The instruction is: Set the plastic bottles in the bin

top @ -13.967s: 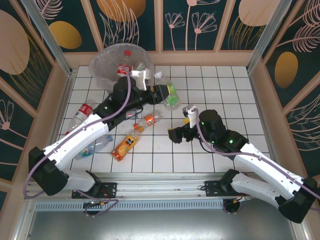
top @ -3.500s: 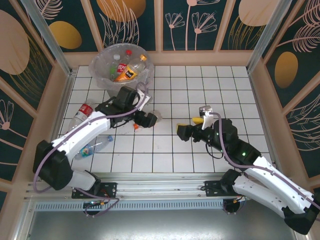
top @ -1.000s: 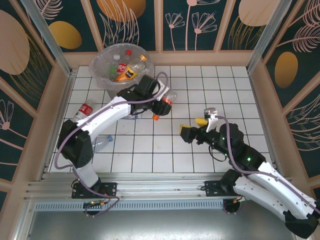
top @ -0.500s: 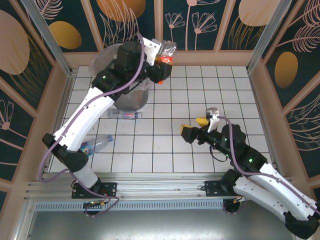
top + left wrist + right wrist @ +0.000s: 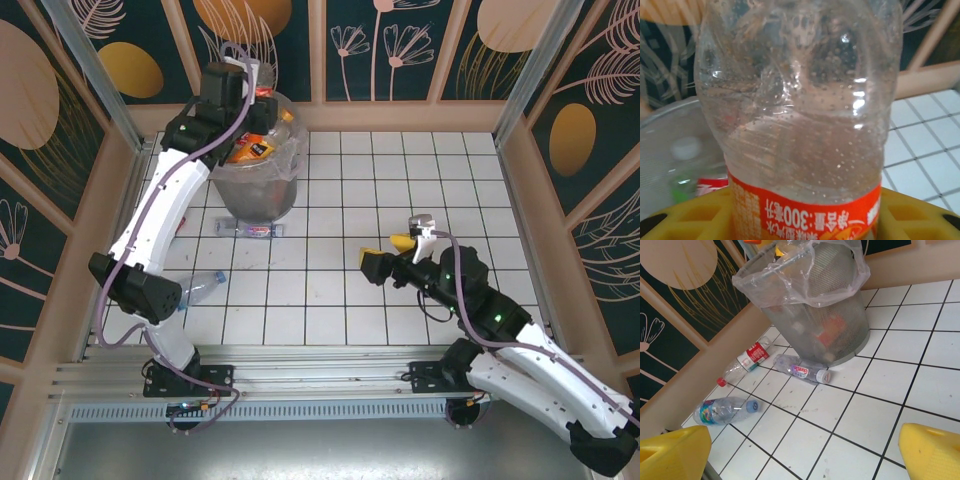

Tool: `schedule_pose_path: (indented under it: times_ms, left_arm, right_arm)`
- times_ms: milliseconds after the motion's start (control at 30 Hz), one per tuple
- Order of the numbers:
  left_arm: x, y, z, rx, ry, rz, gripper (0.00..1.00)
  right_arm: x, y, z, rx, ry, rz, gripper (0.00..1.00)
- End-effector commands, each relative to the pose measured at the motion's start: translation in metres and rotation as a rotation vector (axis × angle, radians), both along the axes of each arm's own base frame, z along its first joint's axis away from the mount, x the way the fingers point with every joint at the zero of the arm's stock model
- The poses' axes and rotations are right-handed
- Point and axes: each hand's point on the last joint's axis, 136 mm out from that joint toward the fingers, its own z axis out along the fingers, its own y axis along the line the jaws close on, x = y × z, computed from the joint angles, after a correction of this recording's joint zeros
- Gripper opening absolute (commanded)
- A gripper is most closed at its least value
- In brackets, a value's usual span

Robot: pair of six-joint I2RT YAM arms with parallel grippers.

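Left arm (image 5: 160,200) stretches far forward, left gripper (image 5: 255,95) clamped on a bottle (image 5: 800,125), seemingly angled down. Right arm (image 5: 500,320) sits bent, right gripper (image 5: 385,252) spread wide.

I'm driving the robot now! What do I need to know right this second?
Left gripper: shut on an orange-label bottle, held over the bin, not yet dropped.
Right gripper: open, empty, above the tiles.
Done: some bottles in the bin.
Left to do: release the held one, then fetch three off the floor: the red-label bottle near the wall, the bottle beside the bin's base, and the blue-cap bottle.
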Motion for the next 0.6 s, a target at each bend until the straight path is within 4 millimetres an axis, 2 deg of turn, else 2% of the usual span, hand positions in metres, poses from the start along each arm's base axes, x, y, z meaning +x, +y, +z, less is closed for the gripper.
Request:
schedule_pose_path:
  times_ms: [0, 133, 267, 567]
  left_arm:
    - [0.010, 0.032, -0.005, 0.010, 0.007, 0.129, 0.51]
    - [0.022, 0.063, -0.021, 0.027, 0.043, 0.210, 0.52]
    - [0.032, 0.082, -0.040, 0.047, 0.086, 0.255, 0.54]
    - [0.051, 0.100, -0.078, 0.060, 0.167, 0.301, 0.57]
  right_arm:
    - [0.001, 0.002, 0.014, 0.044, -0.014, -0.005, 0.97]
    - [0.002, 0.003, 0.014, 0.044, -0.009, -0.005, 0.97]
    - [0.002, 0.003, 0.014, 0.043, -0.009, -0.005, 0.97]
    - [0.004, 0.006, 0.008, 0.032, 0.011, -0.007, 0.97]
